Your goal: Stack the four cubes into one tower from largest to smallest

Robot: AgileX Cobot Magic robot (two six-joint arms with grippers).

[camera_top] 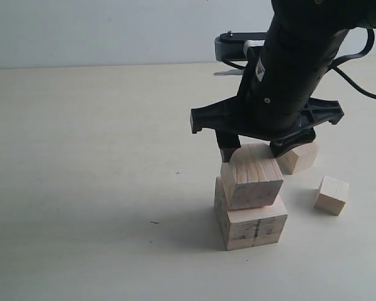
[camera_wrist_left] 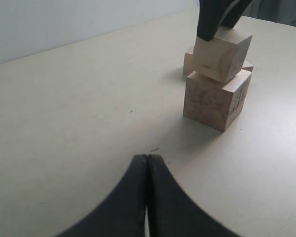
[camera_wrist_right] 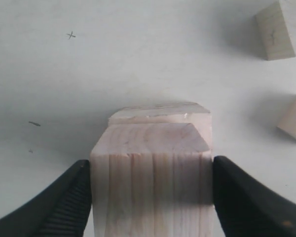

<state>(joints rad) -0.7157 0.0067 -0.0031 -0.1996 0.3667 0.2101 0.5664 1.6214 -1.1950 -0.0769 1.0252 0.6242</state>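
Observation:
The largest cube (camera_top: 254, 227), with a dark seam on its side, stands on the table. My right gripper (camera_top: 254, 150) is shut on the second-largest cube (camera_top: 250, 177), which it holds tilted with the lower edge down at the largest cube's top. In the right wrist view the fingers (camera_wrist_right: 74, 197) press both sides of this cube (camera_wrist_right: 150, 163), and the largest cube (camera_wrist_right: 158, 112) shows just beyond it. The left wrist view shows the same pair, the tilted cube (camera_wrist_left: 221, 53) over the base cube (camera_wrist_left: 217, 96). My left gripper (camera_wrist_left: 148, 159) is shut and empty, well short of them.
A third cube (camera_top: 299, 158) lies just behind the stack, partly hidden by the right gripper. The smallest cube (camera_top: 332, 195) sits on the table to the stack's right. A black cable (camera_top: 363, 88) trails from the right arm. The pale table (camera_top: 81, 157) spreads out to the left.

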